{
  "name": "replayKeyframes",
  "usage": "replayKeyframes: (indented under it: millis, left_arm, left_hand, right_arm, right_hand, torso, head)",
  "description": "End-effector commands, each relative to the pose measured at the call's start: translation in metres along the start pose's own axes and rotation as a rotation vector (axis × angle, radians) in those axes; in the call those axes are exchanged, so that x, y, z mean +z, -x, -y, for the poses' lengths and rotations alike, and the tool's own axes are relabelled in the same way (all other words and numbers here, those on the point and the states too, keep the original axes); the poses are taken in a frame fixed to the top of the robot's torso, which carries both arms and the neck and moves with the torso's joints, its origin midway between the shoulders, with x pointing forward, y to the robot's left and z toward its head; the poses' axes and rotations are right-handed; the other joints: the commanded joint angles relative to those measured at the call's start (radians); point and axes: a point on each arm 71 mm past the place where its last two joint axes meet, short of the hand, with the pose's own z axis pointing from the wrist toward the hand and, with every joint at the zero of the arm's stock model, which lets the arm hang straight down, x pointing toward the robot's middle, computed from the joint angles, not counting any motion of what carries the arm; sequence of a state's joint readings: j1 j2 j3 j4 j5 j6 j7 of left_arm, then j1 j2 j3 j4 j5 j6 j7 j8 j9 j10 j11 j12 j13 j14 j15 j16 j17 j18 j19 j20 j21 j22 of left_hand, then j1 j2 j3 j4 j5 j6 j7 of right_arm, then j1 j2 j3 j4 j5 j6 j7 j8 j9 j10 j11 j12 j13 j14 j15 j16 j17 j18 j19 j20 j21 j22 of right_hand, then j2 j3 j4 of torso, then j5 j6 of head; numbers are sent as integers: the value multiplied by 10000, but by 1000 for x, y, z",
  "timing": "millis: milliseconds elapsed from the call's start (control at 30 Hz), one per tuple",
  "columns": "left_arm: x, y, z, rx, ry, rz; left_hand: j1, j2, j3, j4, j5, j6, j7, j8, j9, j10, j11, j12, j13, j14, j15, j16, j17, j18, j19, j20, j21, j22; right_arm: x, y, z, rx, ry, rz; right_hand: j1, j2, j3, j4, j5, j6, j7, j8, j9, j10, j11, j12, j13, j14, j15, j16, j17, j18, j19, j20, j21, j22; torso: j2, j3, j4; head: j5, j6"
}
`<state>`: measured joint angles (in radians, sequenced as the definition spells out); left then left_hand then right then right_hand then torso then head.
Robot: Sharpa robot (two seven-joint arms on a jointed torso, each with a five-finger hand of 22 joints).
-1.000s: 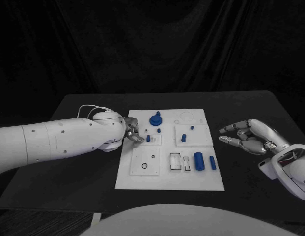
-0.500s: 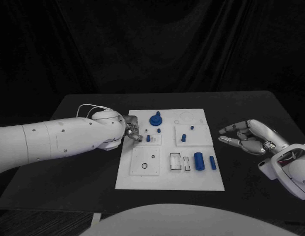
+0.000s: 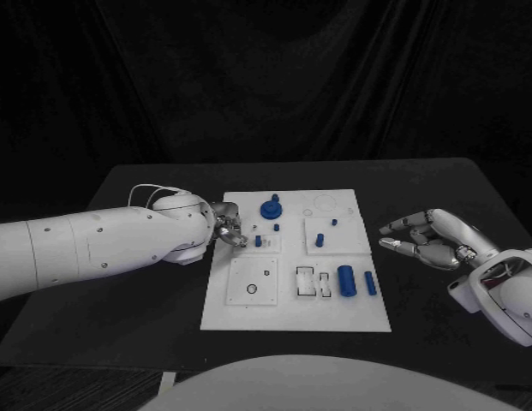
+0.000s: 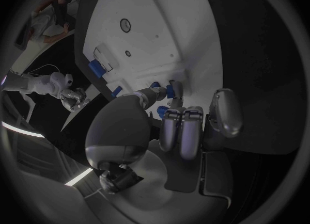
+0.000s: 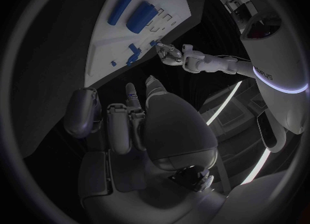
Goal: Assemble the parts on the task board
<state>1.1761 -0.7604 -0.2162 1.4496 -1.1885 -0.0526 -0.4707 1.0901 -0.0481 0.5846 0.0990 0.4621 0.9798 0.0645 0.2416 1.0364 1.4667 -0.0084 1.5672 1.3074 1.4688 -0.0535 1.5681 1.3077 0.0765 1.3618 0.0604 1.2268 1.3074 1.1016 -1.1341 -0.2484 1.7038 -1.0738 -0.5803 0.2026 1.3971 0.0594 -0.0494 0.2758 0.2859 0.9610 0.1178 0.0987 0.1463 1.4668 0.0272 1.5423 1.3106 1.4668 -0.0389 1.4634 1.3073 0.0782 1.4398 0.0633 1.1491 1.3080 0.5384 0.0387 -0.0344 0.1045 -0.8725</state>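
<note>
Black surface [image 3: 117,300] carries the white rectangular task board [image 3: 293,312]. Two blue cylinders [image 3: 347,281] lie nearest. Right robot hand [image 3: 433,240] hovers beside it, fingers loosely curled, empty. Left robot hand [image 3: 228,229] fingers hover near a small blue peg [image 3: 259,241]; grip unclear.

Task board [image 3: 295,318] sits mid-table [image 3: 117,317]; left hand [image 3: 226,227] at its left edge, beside two small pegs [image 3: 259,241]; gear-like part [image 3: 271,207] behind them; two cylinders [image 3: 347,281] front-right; right hand [image 3: 429,241] off the board's right side.
</note>
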Motion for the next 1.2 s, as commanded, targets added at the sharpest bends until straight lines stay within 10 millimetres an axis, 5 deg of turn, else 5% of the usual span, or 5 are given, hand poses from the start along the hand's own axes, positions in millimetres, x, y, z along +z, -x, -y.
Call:
replayKeyframes:
  millis: [33, 400, 567, 1200]
  left_arm:
    - [-2, 1, 1, -474, -260, -146]
    - [-4, 29, -1, -1139, 698, -2607]
    - [-1, 43, 2, -1009, 1125, -3702]
    - [25, 59, 14, -921, 1677, -4257]
  left_hand:
    - [-104, -17, 648, -546, 66, 137, -51, 57, 30, 1041, -4, 35, 2634, 1020, 10, 27, 2631, 42, -50, -2, 32, 1571]
    - [-209, -221, 1113, -1038, 267, 96, -34, 191, 148, 1041, -3, 35, 2634, 1020, -2, 27, 2631, 47, -71, -19, 39, 1566]
    - [-454, -297, 1080, -1175, 11, 0, -11, 146, 133, 1041, 31, 35, 2634, 1020, 30, 27, 2631, 73, -180, 3, -100, 1520]
    - [-902, -106, 1123, -1396, -150, -68, 28, -48, -19, 1041, 70, 35, 2634, 1020, 71, 27, 2631, 90, -265, 40, -184, 1496]
  right_arm:
    - [0, -2, 2, 31, -264, -160]
    - [1, -3, 3, 39, -358, -245]
    - [2, -4, 3, 45, -384, -290]
    - [0, -8, 5, 85, -442, -382]
  right_hand:
    - [110, -7, 65, -9, 63, 57, 17, -46, -15, 772, 93, -27, 2306, 743, 42, -38, 1527, 43, -18, 79, -53, 1533]
    - [139, 1, 82, -19, 72, 57, 22, -50, -19, 759, 98, -42, 2291, 736, 46, -59, 1506, 50, -33, 82, -97, 1522]
    - [158, 3, 91, -27, 77, 55, 23, -54, -22, 752, 99, -49, 2285, 734, 48, -65, 1501, 53, -38, 83, -112, 1519]
    - [255, 7, 140, -65, 141, 61, 35, -66, -33, 743, 111, -58, 2277, 725, 58, -83, 1485, 62, -60, 92, -169, 1504]
  torso:
    - [-2, 0, -8]
    - [-1, 5, -16]
    - [-3, 4, -21]
    - [9, 2, 2]
  head:
    - [2, -1]
    - [17, -1]
    - [23, -1]
    - [57, -1]
